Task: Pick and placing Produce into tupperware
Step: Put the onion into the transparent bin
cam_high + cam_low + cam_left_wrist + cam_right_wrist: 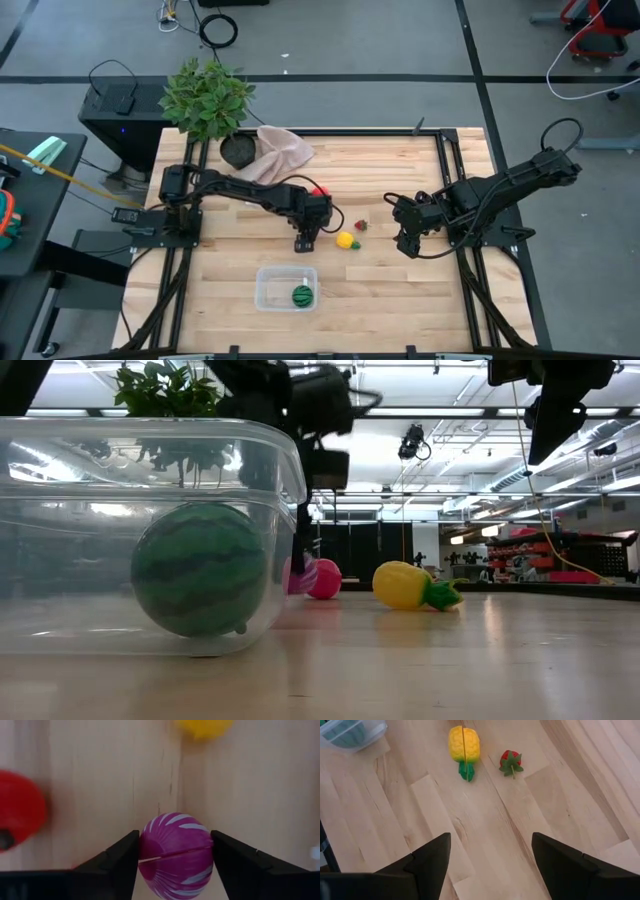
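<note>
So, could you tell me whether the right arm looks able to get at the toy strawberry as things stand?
Probably yes: the right gripper is open and empty, and bare table lies between it and the strawberry; only the pineapple sits beside it.

table [400,290]: pale matt wood planks | tupperware [268,296]: clear glossy plastic | purple produce [176,852]: smooth, glossy

A yellow toy pineapple [464,748] lies at upper centre on the wooden table [485,830], a small strawberry [511,762] just right of it. The tupperware [351,734] corner shows upper left. The right gripper [491,865] fingers stand spread below.
</note>
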{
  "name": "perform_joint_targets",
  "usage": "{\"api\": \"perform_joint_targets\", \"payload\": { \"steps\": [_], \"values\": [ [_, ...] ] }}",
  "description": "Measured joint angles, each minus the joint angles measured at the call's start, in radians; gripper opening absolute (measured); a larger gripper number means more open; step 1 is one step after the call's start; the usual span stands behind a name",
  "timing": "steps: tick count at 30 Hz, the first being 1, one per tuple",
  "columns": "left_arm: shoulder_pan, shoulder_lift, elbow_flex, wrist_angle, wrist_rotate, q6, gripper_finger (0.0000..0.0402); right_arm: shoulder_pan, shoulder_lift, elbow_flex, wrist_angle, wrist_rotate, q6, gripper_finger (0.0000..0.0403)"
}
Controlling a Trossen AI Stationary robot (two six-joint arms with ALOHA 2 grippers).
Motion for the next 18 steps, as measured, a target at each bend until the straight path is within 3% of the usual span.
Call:
{"api": "perform_joint_targets", "payload": {
  "steps": [10,18],
  "values": [
    [-0.003,-0.001,0.25,-0.27,-0.002,-0.004,0.0239,0.0,0.0,0.0,-0.004,0.0,-0.001,0.028],
    [-0.063,-0.002,0.413,-0.517,0.005,-0.12,0.0231,0.0,0.0,0.0,-0.004,0.0,-0.006,0.028]
  ]
}}
